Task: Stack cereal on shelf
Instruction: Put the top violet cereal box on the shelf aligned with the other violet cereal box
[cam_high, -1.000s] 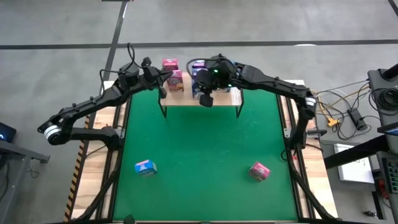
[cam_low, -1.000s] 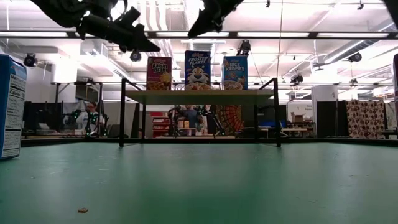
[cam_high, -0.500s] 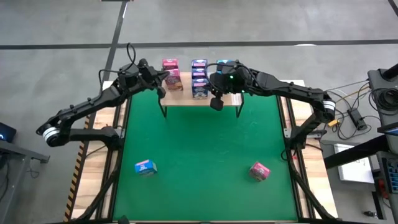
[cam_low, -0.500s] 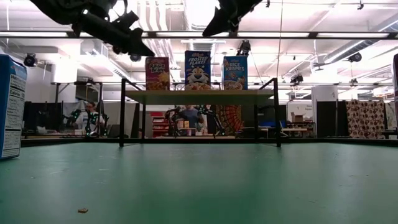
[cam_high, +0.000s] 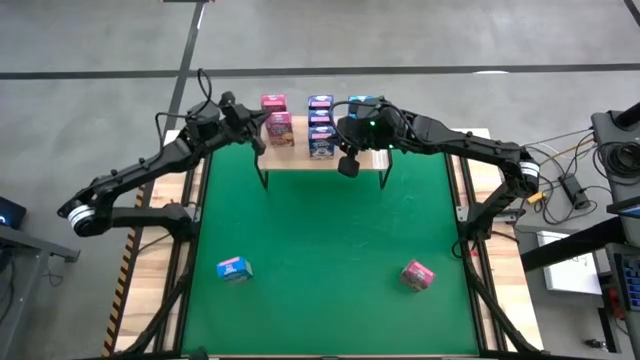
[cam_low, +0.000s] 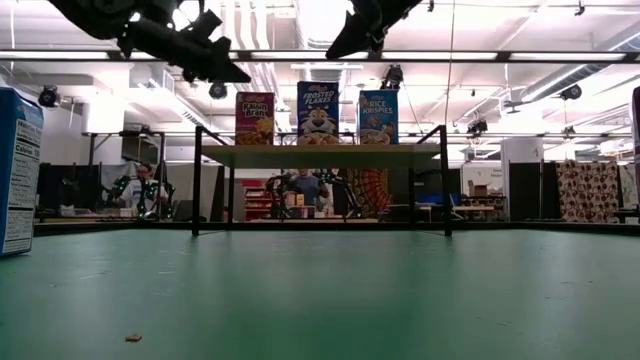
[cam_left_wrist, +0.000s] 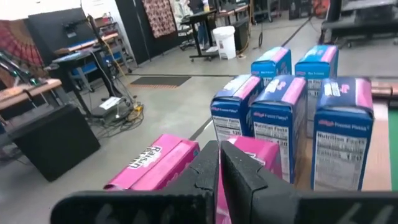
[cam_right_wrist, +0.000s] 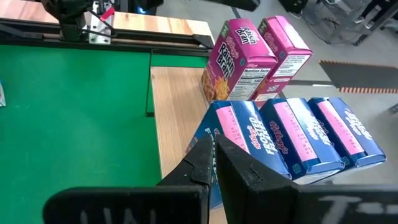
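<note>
Two loose cereal boxes lie on the green mat (cam_high: 320, 250) from above: a blue box (cam_high: 233, 268) and a pink box (cam_high: 417, 274). Other boxes stand on the shelf (cam_high: 325, 156). Left gripper (cam_high: 260, 143) hovers at its left end, right gripper (cam_high: 348, 166) beside the dark blue boxes.

Low down, Raisin Bran (cam_low: 255, 118), Frosted Flakes (cam_low: 317, 113) and Rice Krispies (cam_low: 378, 116) stand in a row.

Both wrist cameras show fingers pressed together, holding nothing.
</note>
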